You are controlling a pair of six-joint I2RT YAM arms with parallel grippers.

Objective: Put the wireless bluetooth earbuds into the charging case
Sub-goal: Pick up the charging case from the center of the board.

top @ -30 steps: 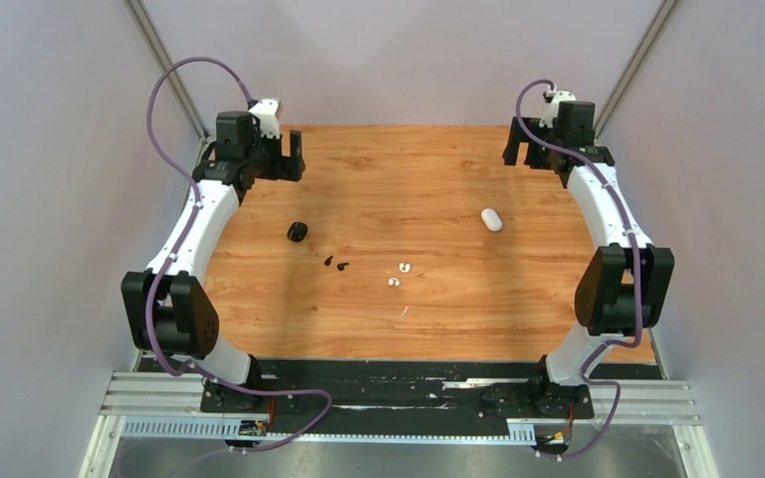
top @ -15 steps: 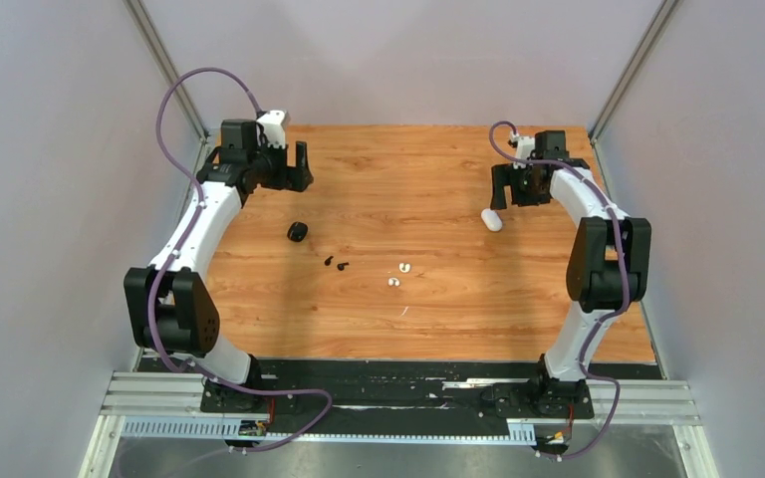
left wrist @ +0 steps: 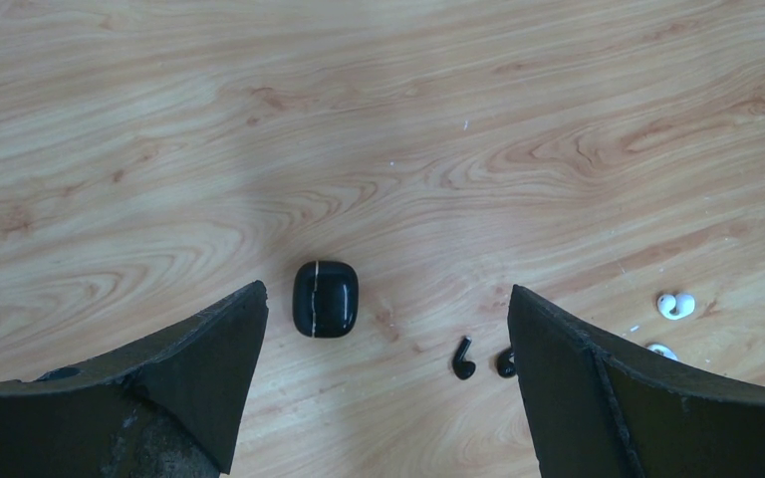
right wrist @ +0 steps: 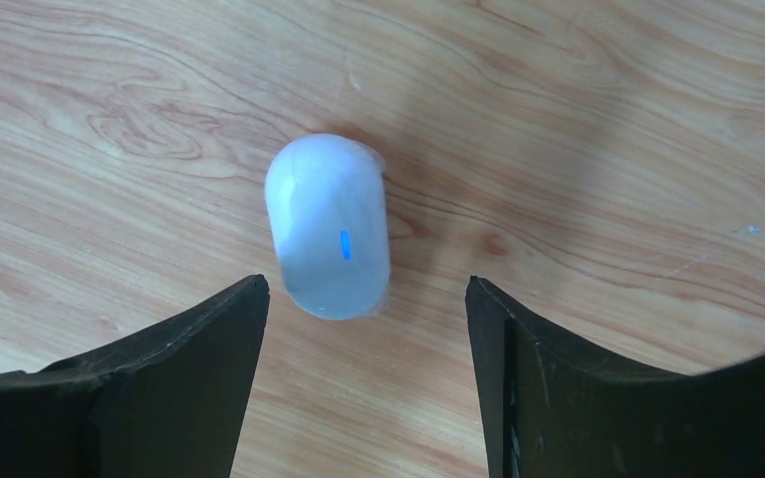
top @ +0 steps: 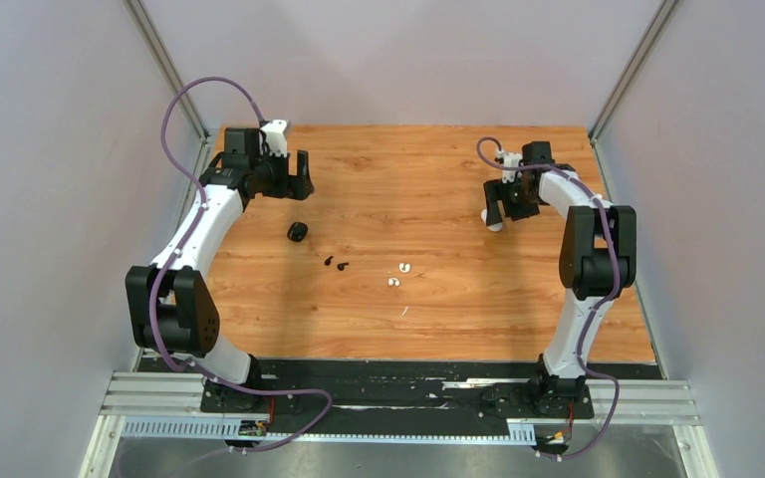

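Earbuds (top: 336,264): four tiny buds, two black and two white, lie loose on the wooden table (top: 438,319) near its middle.
Left gripper (top: 294,177): hovers at 12 o'clock of the black case (top: 298,232) with its jaws spread wide and nothing between them. In the left wrist view its fingers (left wrist: 209,349) frame the case without touching it.
Black case (left wrist: 325,298): glossy and rounded, lying flat with the lid down. A thin pale seam line down one side is the only mark that can be made out.
Black earbuds (left wrist: 463,358): two, side by side and just apart, at 4 o'clock of the black case in the top view.
White earbuds (top: 399,274): two, close together, at 3 o'clock of the black earbuds and well apart from them.
White case (right wrist: 327,224): a smooth pill shape, closed and lying flat at 2 o'clock of the white earbuds. A short blue bar shows on its top face, with no lettering beside it.
Right gripper (top: 506,207): low over the white case with its jaws partly apart. One finger stands on each side of the case with bare wood showing in both gaps, so nothing is held.
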